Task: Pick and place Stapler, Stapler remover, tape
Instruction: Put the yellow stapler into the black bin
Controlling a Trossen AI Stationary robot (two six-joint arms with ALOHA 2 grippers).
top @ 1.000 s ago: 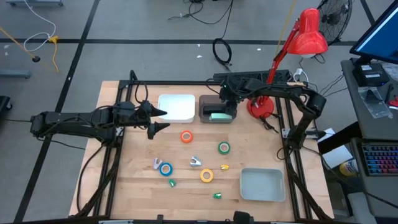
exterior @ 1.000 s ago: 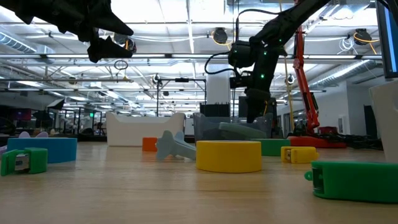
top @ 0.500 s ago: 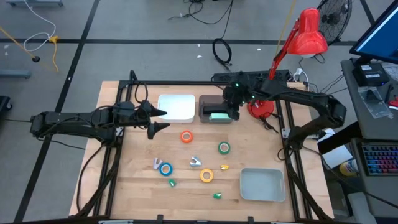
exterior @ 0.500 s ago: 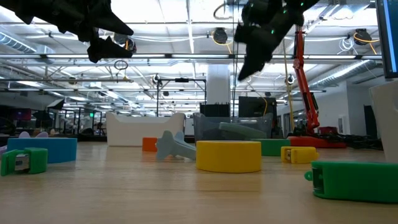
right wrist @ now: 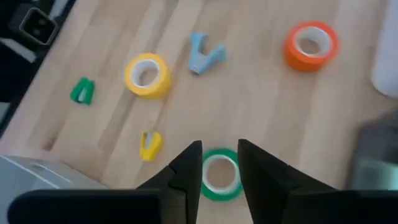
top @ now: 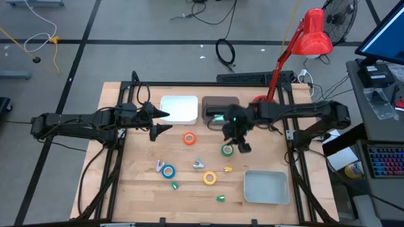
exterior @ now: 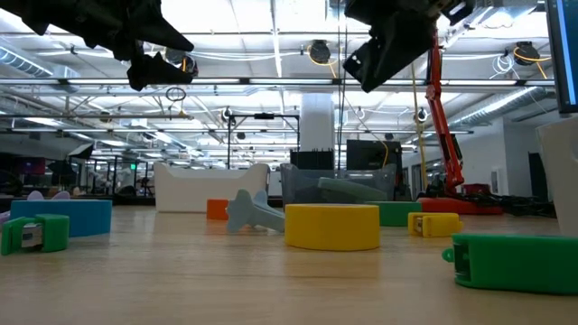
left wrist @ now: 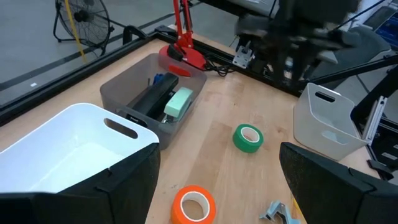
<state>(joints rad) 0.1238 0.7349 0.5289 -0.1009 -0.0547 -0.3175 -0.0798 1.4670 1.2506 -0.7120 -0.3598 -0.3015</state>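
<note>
Your left gripper (top: 159, 122) waits open and empty beside the white bin (top: 179, 108). Your right gripper (top: 237, 144) hangs open, holding nothing, right above the green tape (top: 226, 150), near the orange tape (top: 189, 139).

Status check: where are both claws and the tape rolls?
Right claw open above the green tape roll, not gripping. Left claw open, waiting near the white bin. Nothing blocking.

Stapler (left wrist: 161, 99) lies inside the grey bin (left wrist: 127, 93).
</note>
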